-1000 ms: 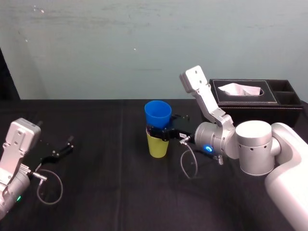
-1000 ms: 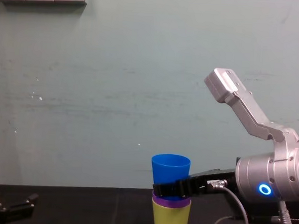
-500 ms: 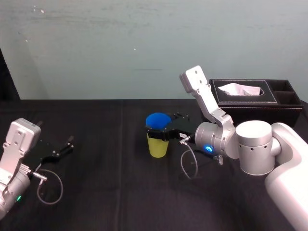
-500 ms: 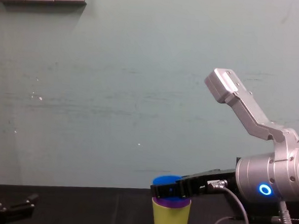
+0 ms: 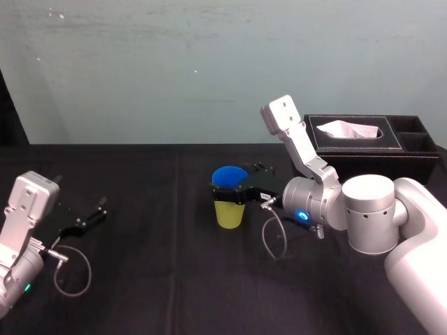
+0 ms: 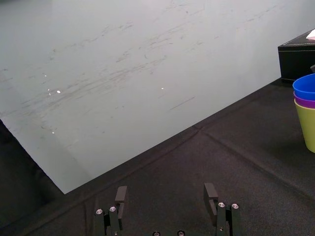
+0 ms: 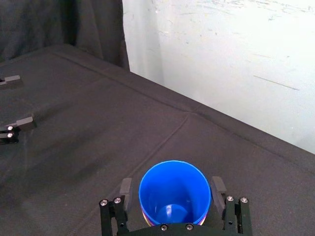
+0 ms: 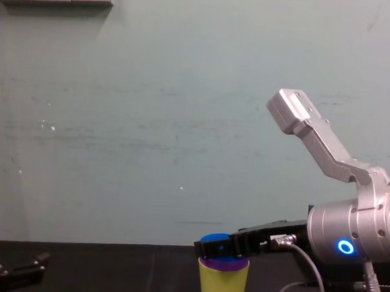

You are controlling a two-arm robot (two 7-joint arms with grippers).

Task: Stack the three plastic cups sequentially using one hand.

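The three plastic cups stand nested at the table's middle: the blue cup (image 5: 229,175) sits inside the purple cup (image 8: 223,261), of which a thin rim shows, and that sits in the yellow cup (image 5: 229,213). My right gripper (image 5: 230,192) is open around the top of the stack. In the right wrist view its fingers (image 7: 126,189) stand on either side of the blue cup (image 7: 174,191) with a small gap on each side. At the far left my left gripper (image 5: 84,220) hangs above the table, open and holding nothing (image 6: 166,194).
A black tissue box (image 5: 370,144) stands at the back right, behind the right arm. A black cloth (image 5: 154,279) covers the table. A grey cable (image 5: 274,241) loops from the right wrist down onto the cloth beside the stack.
The blue cup has dropped from above the stack down into the purple cup. The right gripper's fingers have spread off it. The left arm has not moved.
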